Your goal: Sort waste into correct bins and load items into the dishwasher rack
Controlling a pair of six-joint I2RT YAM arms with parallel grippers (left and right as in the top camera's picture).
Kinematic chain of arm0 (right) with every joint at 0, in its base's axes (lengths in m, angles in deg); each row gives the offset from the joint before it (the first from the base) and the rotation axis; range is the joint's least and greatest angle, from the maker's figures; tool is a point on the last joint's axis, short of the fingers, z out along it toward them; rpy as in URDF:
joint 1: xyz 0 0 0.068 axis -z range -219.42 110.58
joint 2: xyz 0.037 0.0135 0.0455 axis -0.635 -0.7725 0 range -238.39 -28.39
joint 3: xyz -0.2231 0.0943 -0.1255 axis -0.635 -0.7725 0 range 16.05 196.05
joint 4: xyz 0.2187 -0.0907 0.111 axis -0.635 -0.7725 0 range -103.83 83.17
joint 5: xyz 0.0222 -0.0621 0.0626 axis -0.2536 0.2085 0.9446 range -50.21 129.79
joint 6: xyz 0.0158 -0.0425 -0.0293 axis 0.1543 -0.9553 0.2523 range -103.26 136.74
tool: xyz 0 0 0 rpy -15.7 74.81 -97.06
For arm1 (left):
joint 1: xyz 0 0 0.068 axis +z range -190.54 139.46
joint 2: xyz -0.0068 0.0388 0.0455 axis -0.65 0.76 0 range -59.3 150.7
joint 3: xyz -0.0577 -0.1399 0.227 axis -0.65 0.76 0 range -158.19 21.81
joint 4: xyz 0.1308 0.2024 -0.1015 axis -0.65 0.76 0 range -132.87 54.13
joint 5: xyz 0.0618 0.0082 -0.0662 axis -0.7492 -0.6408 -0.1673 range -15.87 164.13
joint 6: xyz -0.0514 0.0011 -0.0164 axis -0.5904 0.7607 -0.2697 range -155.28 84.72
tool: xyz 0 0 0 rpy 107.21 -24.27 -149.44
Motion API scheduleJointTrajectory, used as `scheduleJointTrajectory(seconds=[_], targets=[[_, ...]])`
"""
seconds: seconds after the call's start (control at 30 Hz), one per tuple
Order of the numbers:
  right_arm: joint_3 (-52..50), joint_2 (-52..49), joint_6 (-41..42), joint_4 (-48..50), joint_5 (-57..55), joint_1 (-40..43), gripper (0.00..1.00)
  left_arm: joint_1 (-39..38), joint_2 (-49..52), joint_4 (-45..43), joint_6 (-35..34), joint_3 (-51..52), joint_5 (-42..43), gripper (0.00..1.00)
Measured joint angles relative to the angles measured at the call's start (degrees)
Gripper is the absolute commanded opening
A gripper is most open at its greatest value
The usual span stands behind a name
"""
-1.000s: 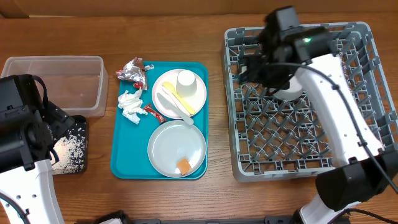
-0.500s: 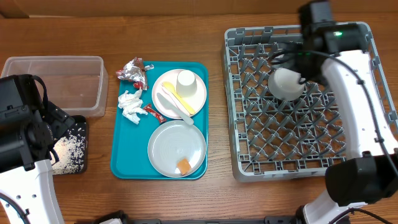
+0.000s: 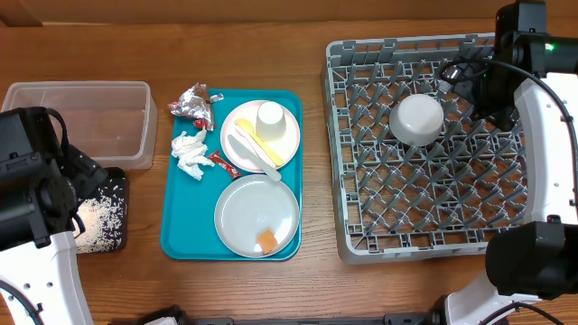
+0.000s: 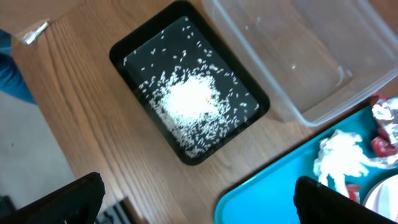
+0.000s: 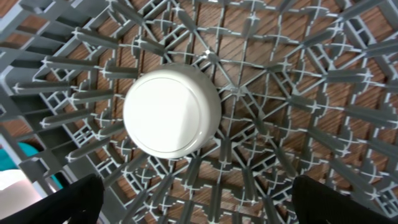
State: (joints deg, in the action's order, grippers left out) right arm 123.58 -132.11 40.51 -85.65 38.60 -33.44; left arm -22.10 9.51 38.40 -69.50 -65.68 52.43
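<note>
A small white bowl sits upside down in the grey dishwasher rack, toward its back; it also shows in the right wrist view. My right gripper is open and empty, above the rack to the right of the bowl. My left gripper is open and empty, above the table by the black tray that holds rice grains. The clear tub is empty. On the teal tray lie a foil wrapper, a napkin and a red packet.
A white cup, a yellow utensil and a white utensil rest on a white plate. A second plate carries an orange cube. The left arm stands over the black tray.
My right gripper has moved right and back, off the bowl, which stays upside down in the rack. The left arm has not moved.
</note>
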Motion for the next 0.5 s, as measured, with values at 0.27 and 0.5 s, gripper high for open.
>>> scheduleJointTrajectory(seconds=[0.27,0.5], targets=[[0.0,0.0,0.0,0.0,1.0,0.0,1.0,0.1,0.0,3.3,-0.8,0.0,19.3,1.0],[0.0,0.0,0.0,0.0,1.0,0.0,1.0,-0.5,0.1,7.6,2.0,0.0,34.4,1.0]])
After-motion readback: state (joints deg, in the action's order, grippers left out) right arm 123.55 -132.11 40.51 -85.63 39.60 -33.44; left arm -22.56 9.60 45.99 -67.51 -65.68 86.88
